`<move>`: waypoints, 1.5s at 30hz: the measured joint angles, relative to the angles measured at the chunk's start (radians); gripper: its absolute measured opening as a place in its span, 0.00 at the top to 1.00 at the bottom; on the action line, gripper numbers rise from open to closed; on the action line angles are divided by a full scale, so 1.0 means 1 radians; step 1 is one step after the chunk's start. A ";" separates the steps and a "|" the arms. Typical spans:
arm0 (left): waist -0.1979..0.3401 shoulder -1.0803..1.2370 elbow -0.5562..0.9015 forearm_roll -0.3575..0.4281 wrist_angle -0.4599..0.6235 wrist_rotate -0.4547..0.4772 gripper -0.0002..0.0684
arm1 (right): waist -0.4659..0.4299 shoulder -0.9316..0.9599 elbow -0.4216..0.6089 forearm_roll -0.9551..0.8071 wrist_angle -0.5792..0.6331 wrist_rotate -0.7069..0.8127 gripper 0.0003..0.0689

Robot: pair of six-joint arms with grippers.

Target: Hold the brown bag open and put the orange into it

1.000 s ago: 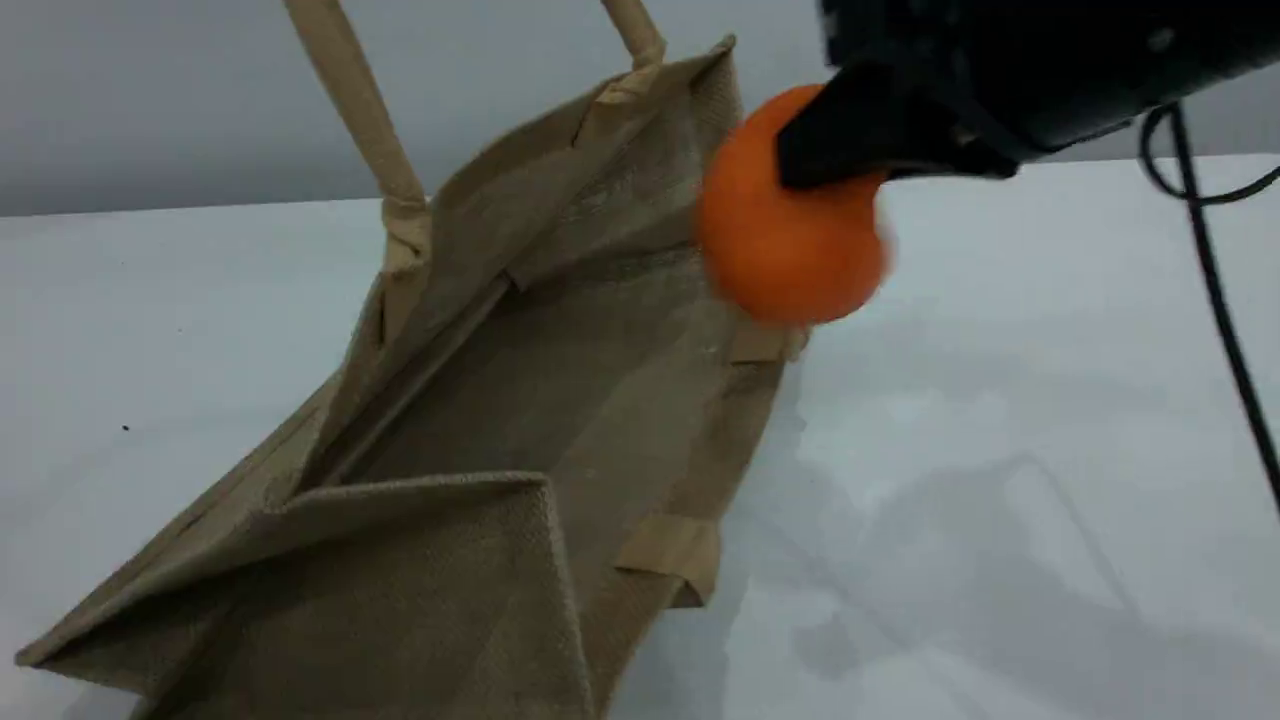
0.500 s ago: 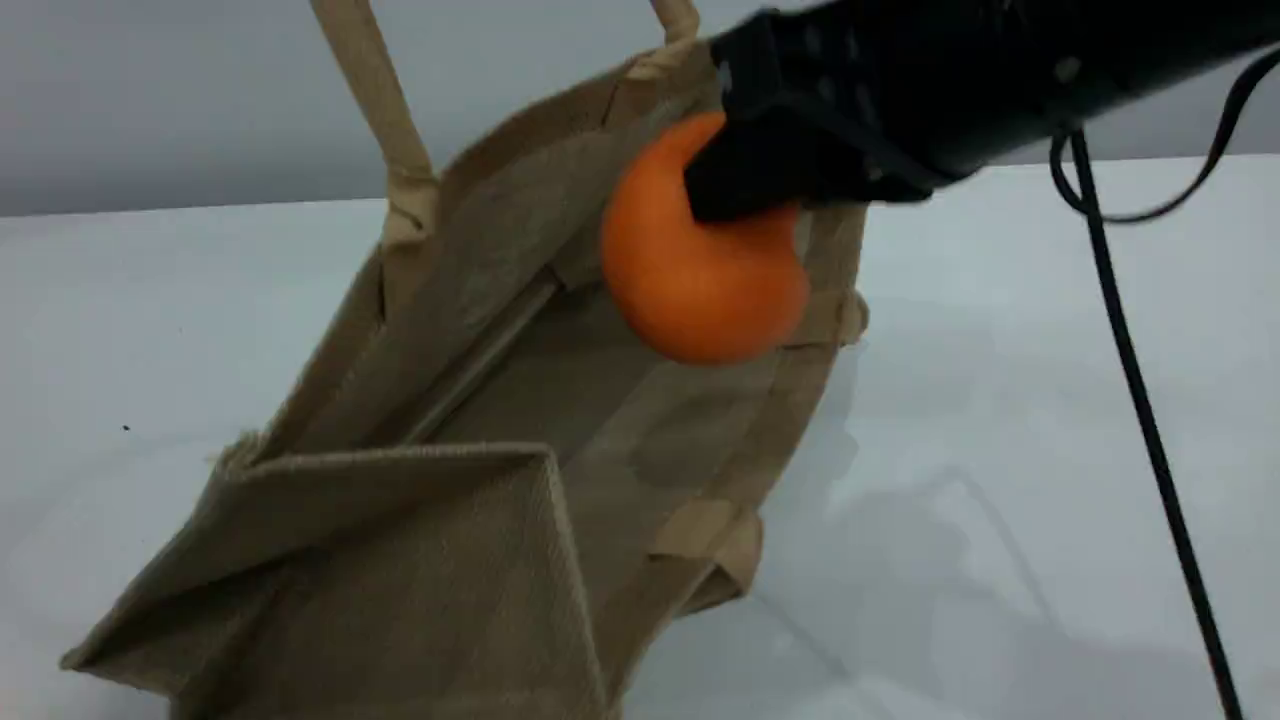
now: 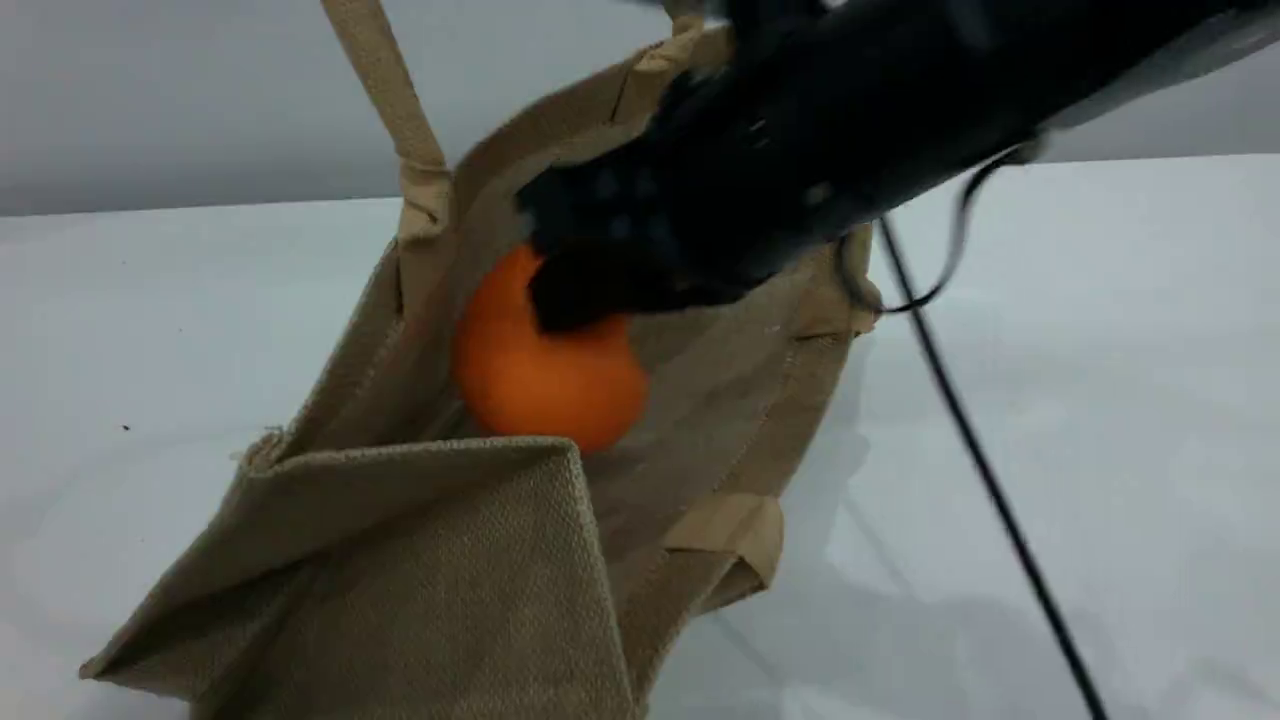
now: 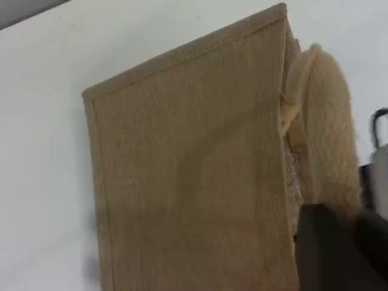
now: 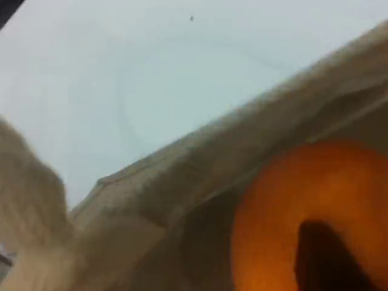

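The brown bag (image 3: 450, 560) stands tilted on the white table with its mouth wide open, and one beige handle (image 3: 385, 90) is pulled up out of the top of the scene view. In the left wrist view my left gripper (image 4: 347, 225) is shut on the padded handle (image 4: 324, 133), with the bag's woven side (image 4: 188, 176) below it. My right gripper (image 3: 600, 290) is shut on the orange (image 3: 545, 375) and holds it inside the bag's mouth, below the rim. The right wrist view shows the orange (image 5: 291, 206) under a dark fingertip (image 5: 327, 260), within the bag's wall (image 5: 182, 170).
A black cable (image 3: 980, 470) hangs from the right arm down across the white table (image 3: 1080, 330) to the right of the bag. A grey wall runs behind the table's far edge.
The right gripper has carried the orange left and down, from beside the bag's right rim into its mouth. The bag has shifted a little and its mouth stands wider.
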 joint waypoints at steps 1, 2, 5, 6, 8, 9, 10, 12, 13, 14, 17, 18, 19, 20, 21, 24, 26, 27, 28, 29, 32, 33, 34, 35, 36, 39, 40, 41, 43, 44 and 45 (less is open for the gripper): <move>0.000 0.000 0.000 0.000 0.000 0.000 0.87 | 0.008 0.023 -0.018 0.000 0.001 0.000 0.96; 0.000 0.000 0.000 0.000 0.000 0.000 0.87 | 0.016 0.041 -0.034 0.000 0.001 0.000 0.96; 0.000 0.000 0.000 0.000 0.000 0.000 0.87 | 0.022 0.097 -0.068 0.000 0.002 -0.001 0.95; 0.000 0.000 0.000 0.000 0.000 -0.001 0.87 | 0.022 0.109 -0.074 0.000 0.002 -0.001 0.95; 0.000 0.000 0.000 0.000 0.000 -0.001 0.87 | 0.022 0.121 -0.076 0.000 -0.002 -0.004 0.94; 0.000 0.000 0.000 0.000 0.000 -0.001 0.87 | 0.022 0.121 -0.076 -0.002 -0.001 -0.012 0.93; 0.000 0.000 0.000 0.000 0.000 -0.001 0.87 | 0.022 0.120 -0.076 0.000 0.000 -0.016 0.92; 0.000 0.000 0.000 0.000 0.000 -0.001 0.87 | 0.022 0.119 -0.076 0.000 0.002 -0.016 0.86; 0.000 0.000 0.000 0.000 0.000 -0.001 0.87 | 0.022 0.119 -0.076 0.000 0.002 -0.016 0.82; 0.000 0.000 0.000 0.000 0.000 -0.001 0.87 | 0.022 0.119 -0.076 -0.001 0.001 -0.016 0.78; 0.000 0.001 0.000 0.001 0.000 -0.001 0.87 | 0.022 0.116 -0.076 0.000 -0.002 -0.016 0.60; 0.000 0.001 0.000 0.002 -0.001 -0.001 0.87 | 0.022 0.110 -0.076 0.000 -0.002 -0.015 0.53; 0.000 0.001 0.000 0.003 -0.002 -0.001 0.87 | 0.022 0.102 -0.075 0.000 0.000 -0.011 0.48; 0.001 0.001 0.000 0.004 -0.004 -0.001 0.87 | 0.022 0.095 -0.074 0.000 -0.001 -0.001 0.42; 0.001 0.001 0.000 0.008 -0.005 -0.001 0.87 | 0.022 0.083 -0.072 -0.003 -0.001 0.008 0.39; 0.001 0.002 0.001 0.040 -0.013 0.000 0.87 | 0.018 0.031 -0.053 -0.061 -0.006 0.054 0.32; 0.001 0.006 0.001 0.045 -0.013 0.000 0.87 | 0.004 -0.021 -0.028 -0.120 -0.018 0.094 0.31; 0.001 0.009 0.001 0.046 -0.013 0.000 0.87 | -0.005 -0.046 -0.014 -0.150 -0.024 0.116 0.31; 0.001 0.013 0.002 0.045 -0.011 0.000 0.87 | -0.017 -0.078 -0.001 -0.184 -0.028 0.142 0.31; 0.001 0.017 0.003 0.045 -0.012 0.000 0.87 | -0.030 -0.112 0.015 -0.212 -0.029 0.170 0.31; 0.001 0.026 0.031 0.027 -0.031 0.000 0.87 | -0.070 -0.217 0.062 -0.313 -0.030 0.255 0.31; 0.001 0.028 0.047 0.026 -0.047 0.000 0.87 | -0.083 -0.255 0.077 -0.341 -0.027 0.288 0.31; 0.001 0.029 0.065 0.026 -0.061 0.000 0.87 | -0.095 -0.295 0.090 -0.377 -0.021 0.316 0.31; 0.001 0.030 0.084 0.026 -0.083 0.000 0.87 | -0.105 -0.329 0.101 -0.414 -0.011 0.350 0.31; 0.001 0.031 0.106 0.023 -0.099 0.000 0.87 | -0.113 -0.369 0.107 -0.446 0.001 0.385 0.31; 0.001 0.031 0.171 0.014 -0.161 0.000 0.87 | -0.121 -0.476 0.123 -0.575 0.026 0.498 0.31; 0.001 0.031 0.197 0.003 -0.184 0.000 0.87 | -0.121 -0.511 0.124 -0.619 0.042 0.546 0.31; 0.001 0.031 0.225 -0.016 -0.207 0.000 0.87 | -0.121 -0.544 0.124 -0.670 0.061 0.589 0.31; 0.001 0.031 0.275 -0.045 -0.251 0.008 0.87 | -0.121 -0.598 0.124 -0.778 0.107 0.701 0.31; 0.001 0.031 0.302 -0.058 -0.276 0.020 0.87 | -0.121 -0.623 0.124 -0.841 0.134 0.761 0.31; 0.001 0.031 0.324 -0.065 -0.293 0.025 0.87 | -0.121 -0.642 0.124 -0.905 0.154 0.813 0.31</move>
